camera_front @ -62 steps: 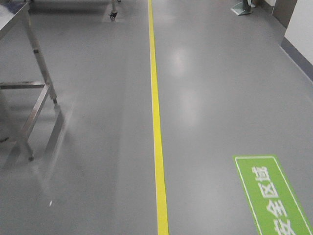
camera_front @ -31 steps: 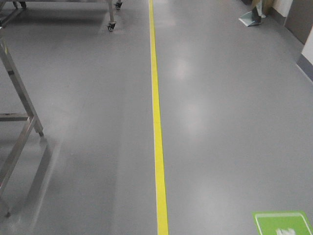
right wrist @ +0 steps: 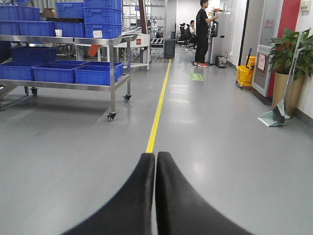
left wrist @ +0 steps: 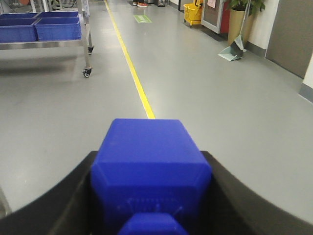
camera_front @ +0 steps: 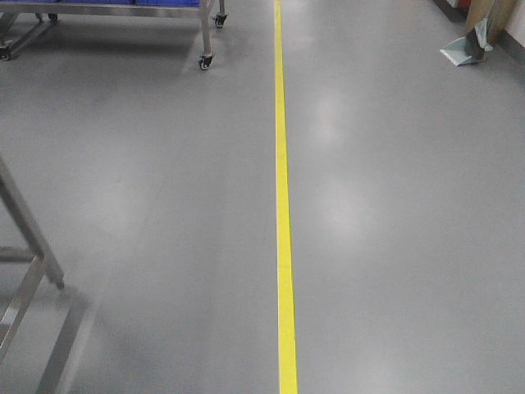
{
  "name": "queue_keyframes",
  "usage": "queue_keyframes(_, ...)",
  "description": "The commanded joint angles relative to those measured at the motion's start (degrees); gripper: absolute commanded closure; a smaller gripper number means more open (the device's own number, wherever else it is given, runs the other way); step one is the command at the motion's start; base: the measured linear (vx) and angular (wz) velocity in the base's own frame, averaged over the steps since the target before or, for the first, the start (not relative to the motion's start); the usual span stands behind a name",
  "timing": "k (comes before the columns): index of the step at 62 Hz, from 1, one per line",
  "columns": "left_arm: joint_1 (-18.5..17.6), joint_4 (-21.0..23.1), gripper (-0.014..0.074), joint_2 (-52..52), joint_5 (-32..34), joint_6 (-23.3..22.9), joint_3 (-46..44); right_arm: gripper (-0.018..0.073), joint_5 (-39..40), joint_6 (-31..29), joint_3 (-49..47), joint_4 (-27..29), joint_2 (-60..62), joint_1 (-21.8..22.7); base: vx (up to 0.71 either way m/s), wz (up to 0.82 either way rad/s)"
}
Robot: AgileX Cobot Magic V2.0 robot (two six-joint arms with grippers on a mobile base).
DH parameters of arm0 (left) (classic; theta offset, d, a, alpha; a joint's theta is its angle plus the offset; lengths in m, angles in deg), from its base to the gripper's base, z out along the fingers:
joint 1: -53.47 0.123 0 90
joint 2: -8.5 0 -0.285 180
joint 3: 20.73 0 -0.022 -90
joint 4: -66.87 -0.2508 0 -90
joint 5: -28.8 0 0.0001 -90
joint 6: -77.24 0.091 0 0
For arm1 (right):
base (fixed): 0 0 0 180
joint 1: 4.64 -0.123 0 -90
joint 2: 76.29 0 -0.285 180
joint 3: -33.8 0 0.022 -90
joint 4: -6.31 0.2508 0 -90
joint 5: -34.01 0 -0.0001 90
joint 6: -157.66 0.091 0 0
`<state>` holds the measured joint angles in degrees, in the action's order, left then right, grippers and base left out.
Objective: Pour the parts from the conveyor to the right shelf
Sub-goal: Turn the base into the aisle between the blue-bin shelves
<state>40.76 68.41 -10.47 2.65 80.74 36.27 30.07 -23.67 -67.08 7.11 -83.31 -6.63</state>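
"Three views logged. Which one shows the part?"

"Left wrist only. The part [left wrist: 149, 161], royal blue, sits clamped in the left tool [left wrist: 151, 205]. Dark fingers [left wrist: 63, 196] press it from both sides, and its stud faces the camera at the bottom edge."

"Right tool?"

"Right wrist view: right tool [right wrist: 155, 191] clenched on nothing, its two fingers [right wrist: 132, 196] pressed flat together along their length."

"Shelf?"

"Ahead, left of the yellow line [right wrist: 157, 110], in both wrist views. The right wrist gives the fullest look — the shelf [right wrist: 73, 40] is steel and tiered, with blue bins [right wrist: 95, 73] on the lower tier and more stacked on top. The front view catches only its lower part, bins and castors included [camera_front: 205, 61], in the top-left corner."

"What lies between the tools and the shelf?"

"Open grey floor [camera_front: 148, 164]. Nearest obstacle: a steel frame [camera_front: 29, 238] at the left edge of the front view, one leg slanted, foot on the floor. It is plain only in that view."

"Right side of the aisle?"

"A dustpan [right wrist: 272, 117] stands by the wall beside a potted plant [right wrist: 288, 49], with a yellow mop bucket [right wrist: 244, 73] farther on. The right wrist shows a person [right wrist: 203, 32] in black standing at the far end, past a green floor mark [right wrist: 196, 77]. The left wrist view reaches that mark — then cuts off at shoe level."
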Motion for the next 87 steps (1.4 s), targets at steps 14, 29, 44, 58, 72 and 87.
queue_keyframes(14, -0.26, 0.17, 0.0603, -0.71, 4.72, -0.14, -1.52, 0.0568, 4.29, -0.25, 0.83, -0.16, 0.83, 0.35, 0.79, -0.06)
queue_keyframes(29, -0.26, 0.17, 0.0603, -0.71, 4.72, -0.14, -1.52, 0.0568, 4.29, -0.25, 0.83, -0.16, 0.83, 0.35, 0.81, -0.11)
queue_keyframes(44, -0.26, 0.17, 0.0603, -0.71, 4.72, -0.14, -1.52, 0.0568, 4.29, -0.25, 0.83, -0.16, 0.83, 0.35, 0.82, -0.08)
queue_keyframes(58, -0.26, 0.17, 0.0603, -0.71, 4.72, -0.14, -1.52, 0.0568, 4.29, -0.25, 0.83, -0.16, 0.83, 0.35, 0.82, 0.02)
queue_keyframes(72, -0.26, 0.17, 0.0603, -0.71, 4.72, -0.14, -1.52, 0.0568, 4.29, -0.25, 0.83, -0.16, 0.83, 0.35, 0.81, 0.06)
queue_keyframes(87, -0.26, 0.17, 0.0603, -0.71, 4.72, -0.14, -1.52, 0.0568, 4.29, -0.25, 0.83, -0.16, 0.83, 0.35, 0.78, 0.04)
